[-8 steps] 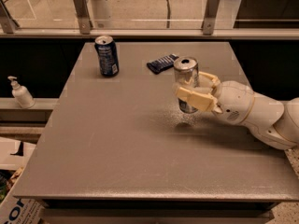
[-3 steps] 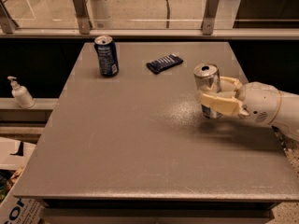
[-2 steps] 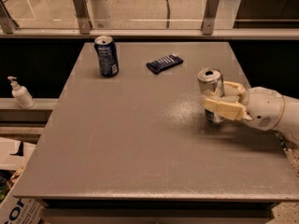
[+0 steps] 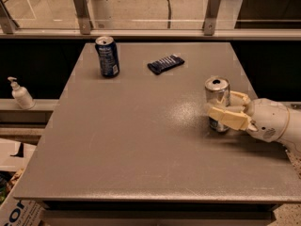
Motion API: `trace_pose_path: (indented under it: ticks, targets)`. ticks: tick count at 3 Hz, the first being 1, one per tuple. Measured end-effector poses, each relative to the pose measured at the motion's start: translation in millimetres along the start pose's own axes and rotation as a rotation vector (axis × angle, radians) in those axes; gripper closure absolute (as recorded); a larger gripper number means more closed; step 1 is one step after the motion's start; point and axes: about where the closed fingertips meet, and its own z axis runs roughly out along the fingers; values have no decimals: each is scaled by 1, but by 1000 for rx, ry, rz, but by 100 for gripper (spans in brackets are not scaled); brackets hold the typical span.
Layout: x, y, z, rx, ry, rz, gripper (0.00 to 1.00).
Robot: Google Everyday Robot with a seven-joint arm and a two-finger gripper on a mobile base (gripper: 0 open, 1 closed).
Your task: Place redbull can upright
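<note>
Standing upright on the right side of the worktop (image 4: 141,126), the redbull can (image 4: 217,94) has the gripper (image 4: 222,105) around it, fingers (image 4: 229,117) holding both sides so it will not tip.

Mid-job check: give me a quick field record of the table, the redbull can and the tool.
redbull can: upright, right side of table
tool: at table's right edge, shut around the redbull can's lower half
dark blue can: upright, far left
dark packet: lying flat, far centre
pump bottle: on ledge left of table
</note>
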Motion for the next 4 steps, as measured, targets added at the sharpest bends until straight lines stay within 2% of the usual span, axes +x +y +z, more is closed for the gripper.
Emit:
trace_pose_path:
  ticks: [1,2,3,4]
  targets:
    - [0,0,-1,2,-1,3,90]
    - [1,0,-6,11,10,2,51]
    - [4,-1,-17,24,37,-3,5]
    - [1,-3,-21,25,55,-11,0]
